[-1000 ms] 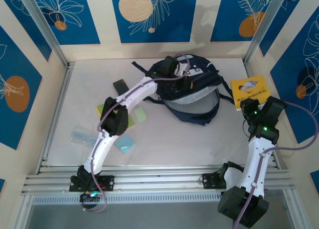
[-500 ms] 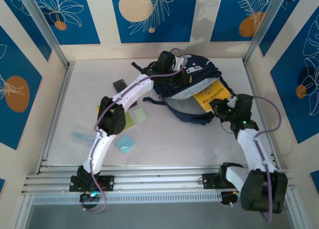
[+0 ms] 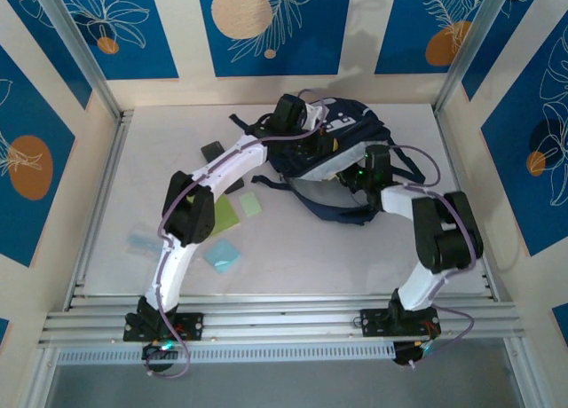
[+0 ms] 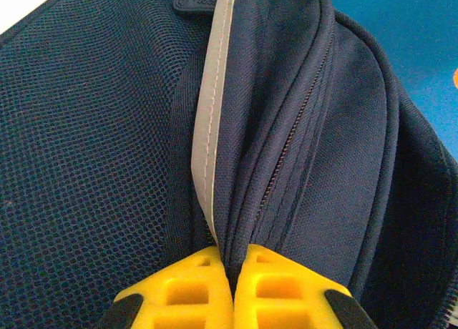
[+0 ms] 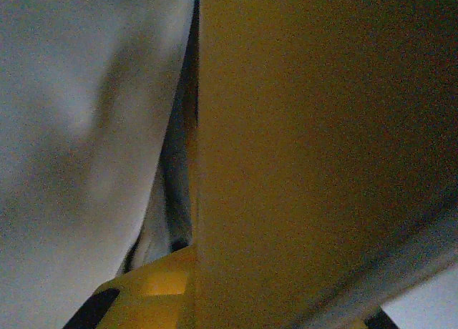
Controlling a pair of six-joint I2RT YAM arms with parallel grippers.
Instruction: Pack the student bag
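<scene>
Item: student bag (image 3: 355,124), navy, lying at the far middle of the desk (image 3: 355,248), mouth turned toward the arms. Left gripper (image 4: 232,264): closed tight, pinching the bag's rim fabric by the grey stripe and zip, holding the mouth up. Right gripper (image 3: 353,172): reached into the opening, nearly closed on a flat yellow item (image 5: 300,143) that stands edge-on beside the pale lining (image 5: 71,129). Step in hand, by judgement: loading the first flat piece into the main compartment. Next move calls for seating it deeper, opening the fingers, and backing out without snagging the rim. Awaiting packing nearby: green pad (image 3: 251,204), pale blue pad (image 3: 222,255).
</scene>
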